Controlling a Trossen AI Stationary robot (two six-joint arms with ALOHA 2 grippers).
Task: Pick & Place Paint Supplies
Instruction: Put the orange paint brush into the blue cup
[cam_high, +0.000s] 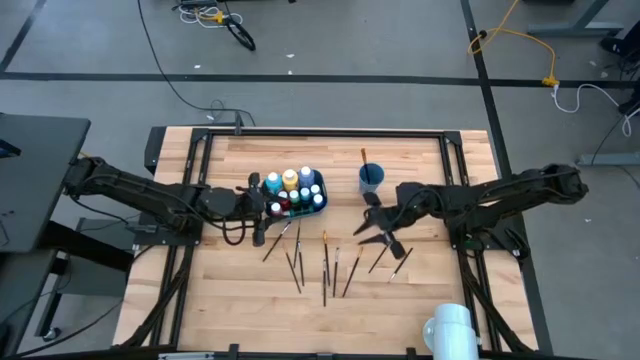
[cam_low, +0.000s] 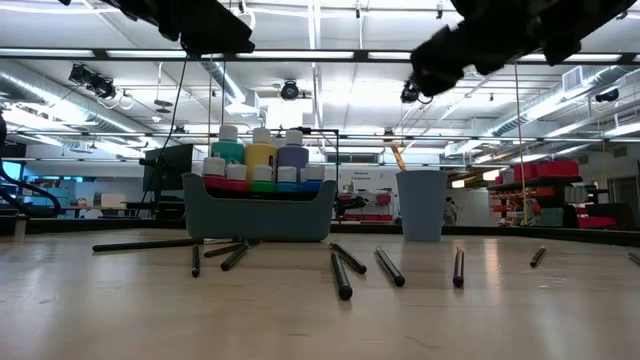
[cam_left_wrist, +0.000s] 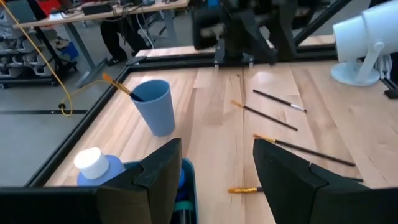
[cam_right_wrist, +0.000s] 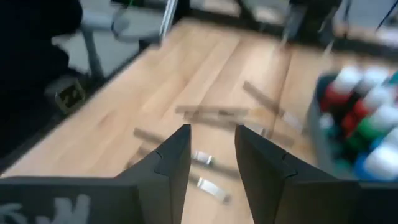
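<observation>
A: The right gripper (cam_high: 383, 228) is hovering with fingers spread and empty over the loose paintbrushes (cam_high: 326, 264); the left gripper (cam_high: 262, 212) is gaping beside the bottle-filled bin (cam_high: 318, 199).

B: Those thin brushes are probably rolling away if the fingers are closing off-centre.

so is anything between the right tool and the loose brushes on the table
Nothing visible. The right tool is open over bare wood, with the loose brushes lying flat around and below it. The blue cup stands behind it and the bin of paint bottles off to the side, by the left tool.
</observation>
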